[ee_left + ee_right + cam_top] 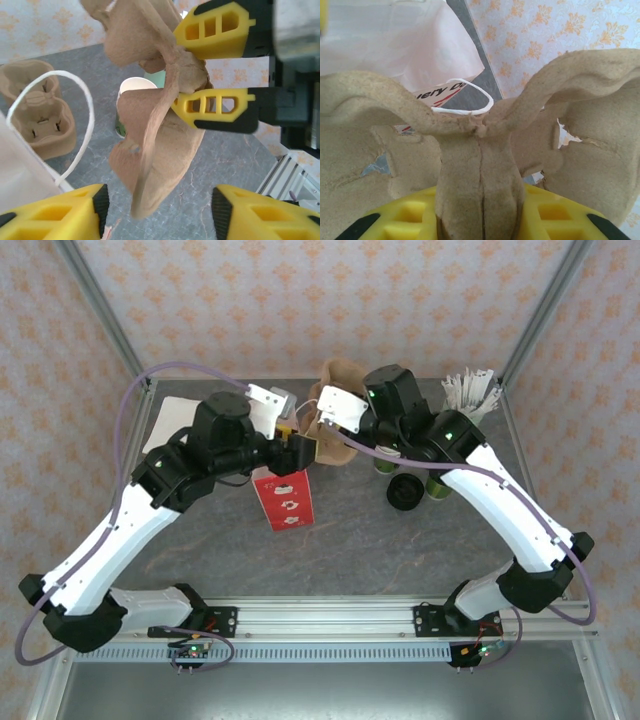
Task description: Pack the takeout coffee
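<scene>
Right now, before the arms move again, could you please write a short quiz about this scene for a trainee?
1. True or false: the right gripper is shut on the pulp carrier.
2. Which thing lies on the table beside the green cups? A) a black lid B) a spoon C) a plate
3. Fill in: the left gripper is ____.
Key: 1 true; 2 A; 3 open.

Bent both arms inward above the bench, wrists close together near the middle. Held the left gripper [157, 212] with jaws wide apart, the right gripper [175, 70] with jaws pinched close.
</scene>
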`<state>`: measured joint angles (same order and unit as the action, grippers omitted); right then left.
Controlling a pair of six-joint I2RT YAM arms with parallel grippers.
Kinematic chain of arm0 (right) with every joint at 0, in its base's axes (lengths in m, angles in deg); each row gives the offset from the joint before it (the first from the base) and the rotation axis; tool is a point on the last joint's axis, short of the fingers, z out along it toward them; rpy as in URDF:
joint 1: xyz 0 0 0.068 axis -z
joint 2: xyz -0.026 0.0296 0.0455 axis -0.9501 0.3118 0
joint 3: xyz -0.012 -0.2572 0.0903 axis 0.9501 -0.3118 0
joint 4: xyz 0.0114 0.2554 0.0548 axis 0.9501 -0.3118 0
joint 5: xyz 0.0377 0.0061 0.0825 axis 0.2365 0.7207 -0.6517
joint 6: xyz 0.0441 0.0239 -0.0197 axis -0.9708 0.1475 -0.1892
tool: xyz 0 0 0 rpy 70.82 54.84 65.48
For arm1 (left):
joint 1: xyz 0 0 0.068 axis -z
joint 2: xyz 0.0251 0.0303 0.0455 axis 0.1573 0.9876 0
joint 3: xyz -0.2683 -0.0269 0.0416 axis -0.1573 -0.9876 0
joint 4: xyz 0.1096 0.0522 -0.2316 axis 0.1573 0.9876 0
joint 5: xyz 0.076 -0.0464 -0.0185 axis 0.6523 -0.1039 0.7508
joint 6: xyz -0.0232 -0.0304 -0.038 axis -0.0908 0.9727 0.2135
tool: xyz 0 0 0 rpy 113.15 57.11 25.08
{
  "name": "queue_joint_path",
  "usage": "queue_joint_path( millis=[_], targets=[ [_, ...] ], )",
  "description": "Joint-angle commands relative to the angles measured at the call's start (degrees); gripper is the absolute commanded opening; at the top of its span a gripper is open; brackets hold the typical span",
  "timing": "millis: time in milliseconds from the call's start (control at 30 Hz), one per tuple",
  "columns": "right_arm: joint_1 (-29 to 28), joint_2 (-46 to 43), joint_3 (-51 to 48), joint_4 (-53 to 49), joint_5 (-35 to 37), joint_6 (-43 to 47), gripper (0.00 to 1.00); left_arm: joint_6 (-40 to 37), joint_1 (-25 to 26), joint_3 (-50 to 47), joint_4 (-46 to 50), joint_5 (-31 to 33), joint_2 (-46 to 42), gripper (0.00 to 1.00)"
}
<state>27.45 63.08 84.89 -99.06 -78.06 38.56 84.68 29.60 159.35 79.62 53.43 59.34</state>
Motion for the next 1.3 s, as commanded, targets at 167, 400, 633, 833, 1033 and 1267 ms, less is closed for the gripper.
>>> queue_joint_path(
  millis=[167,400,633,833,1033,1267],
  targets=[
    [1.7,-2.8,-1.0,-1.0,0.2,-0.3,0.30,3.2,-4.6,3.6,7.2,7.0,-8.9,0.78],
    [3.2,-5.4,-2.2,-2.1,-0.7,-0.5,0.30,10.0,-11.7,5.5,15.9,12.4,-6.7,0.86],
    [3.9,-5.9,-3.5,-2.5,-2.2,-1.6,0.27,7.0,-13.7,5.9,23.4,18.2,-4.0,0.96],
    [3.9,-5.7,-3.5,-1.1,-3.7,-2.8,0.27,5.2,-14.7,5.5,26.2,17.8,-2.5,0.98],
    [3.9,-4.4,0.0,-3.1,-4.9,-2.9,0.26,4.5,-16.8,3.4,25.7,15.3,-4.5,0.99],
    [3.8,-3.8,1.6,-2.9,-7.4,-3.1,0.26,5.4,-18.2,2.3,20.0,5.7,-1.8,0.99]
  ],
)
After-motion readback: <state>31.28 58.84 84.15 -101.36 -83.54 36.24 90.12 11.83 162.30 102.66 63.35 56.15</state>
